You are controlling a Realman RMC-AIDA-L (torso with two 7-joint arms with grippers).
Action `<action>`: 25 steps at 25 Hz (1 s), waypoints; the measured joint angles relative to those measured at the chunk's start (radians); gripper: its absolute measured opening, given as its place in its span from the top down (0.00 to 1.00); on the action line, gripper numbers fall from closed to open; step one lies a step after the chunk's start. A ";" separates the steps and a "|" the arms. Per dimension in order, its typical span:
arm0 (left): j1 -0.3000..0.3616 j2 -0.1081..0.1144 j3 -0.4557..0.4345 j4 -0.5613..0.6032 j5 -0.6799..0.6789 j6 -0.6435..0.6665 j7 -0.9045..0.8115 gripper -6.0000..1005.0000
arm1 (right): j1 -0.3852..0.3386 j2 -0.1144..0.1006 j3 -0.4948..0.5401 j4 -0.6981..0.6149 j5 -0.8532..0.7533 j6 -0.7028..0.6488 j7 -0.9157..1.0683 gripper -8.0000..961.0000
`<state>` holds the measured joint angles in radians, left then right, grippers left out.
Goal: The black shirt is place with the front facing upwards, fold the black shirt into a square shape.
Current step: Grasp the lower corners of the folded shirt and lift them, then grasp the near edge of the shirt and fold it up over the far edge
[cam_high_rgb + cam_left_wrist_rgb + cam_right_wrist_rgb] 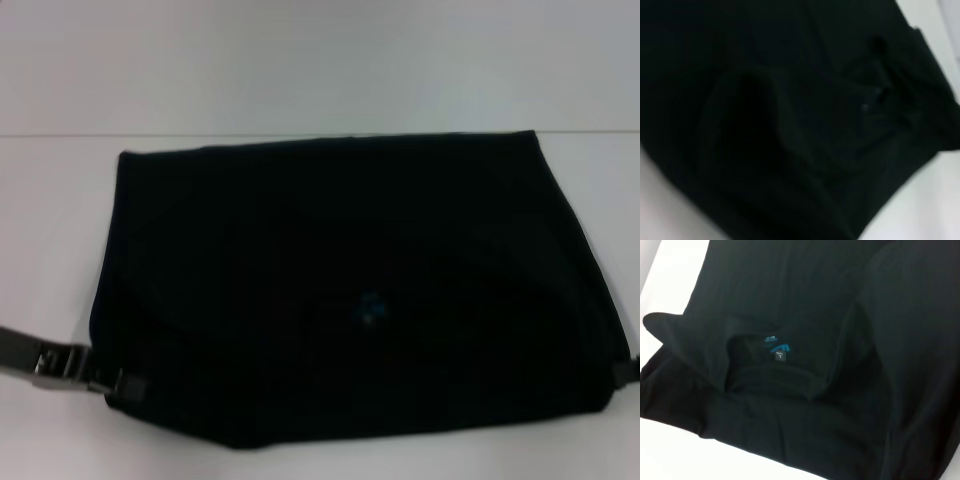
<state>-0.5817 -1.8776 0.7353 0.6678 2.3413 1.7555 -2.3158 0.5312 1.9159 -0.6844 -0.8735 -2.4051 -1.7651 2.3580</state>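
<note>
The shirt (360, 290) is lying folded into a wide rectangle on the table (300, 60), with the left gripper (118, 385) and right gripper (622, 372) sitting at its near corners, finger state impossible to tell, likely needing one more crosswise fold.

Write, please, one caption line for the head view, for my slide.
Folded black cloth shirt on white table, left gripper and right gripper at its near corners.

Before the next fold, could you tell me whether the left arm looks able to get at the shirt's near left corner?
Probably yes. The left hand already sits at the near left corner of the black shirt, with only bare white table beside it. Whether its fingers are closed on the cloth cannot be told.
</note>
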 joint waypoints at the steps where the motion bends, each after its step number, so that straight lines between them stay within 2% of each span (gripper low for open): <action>1: 0.003 0.000 -0.006 0.001 -0.001 0.033 0.011 0.99 | -0.008 0.001 0.002 -0.005 0.002 -0.017 -0.007 0.96; 4: 0.010 -0.004 -0.026 0.003 -0.001 0.083 0.036 0.99 | -0.016 0.002 0.022 0.001 0.008 -0.047 -0.046 0.96; 6: 0.014 -0.008 -0.056 0.010 -0.005 0.083 0.048 0.99 | -0.011 0.005 0.073 0.010 0.017 -0.050 -0.073 0.96; 11: 0.001 -0.015 -0.274 0.045 -0.030 0.044 0.072 0.99 | 0.014 0.002 0.219 0.014 0.153 -0.025 -0.100 0.95; 12: -0.004 -0.018 -0.295 0.047 -0.036 0.017 0.065 0.99 | 0.017 0.000 0.238 0.014 0.191 -0.001 -0.097 0.95; 15: -0.029 -0.031 -0.334 0.049 -0.051 -0.094 0.035 0.99 | 0.025 0.004 0.267 0.021 0.282 0.116 -0.079 0.95; 18: -0.054 -0.052 -0.334 0.046 -0.057 -0.224 0.008 0.99 | 0.033 0.019 0.260 0.058 0.353 0.272 -0.078 0.95; 21: -0.081 -0.078 -0.325 0.032 -0.053 -0.379 -0.011 0.99 | 0.059 0.039 0.242 0.115 0.370 0.458 -0.098 0.95; 25: -0.101 -0.101 -0.314 0.006 -0.051 -0.543 -0.021 0.99 | 0.104 0.068 0.217 0.187 0.372 0.688 -0.146 0.95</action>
<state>-0.6824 -1.9784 0.4215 0.6734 2.2903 1.2122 -2.3366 0.6356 1.9839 -0.4671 -0.6869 -2.0331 -1.0774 2.2118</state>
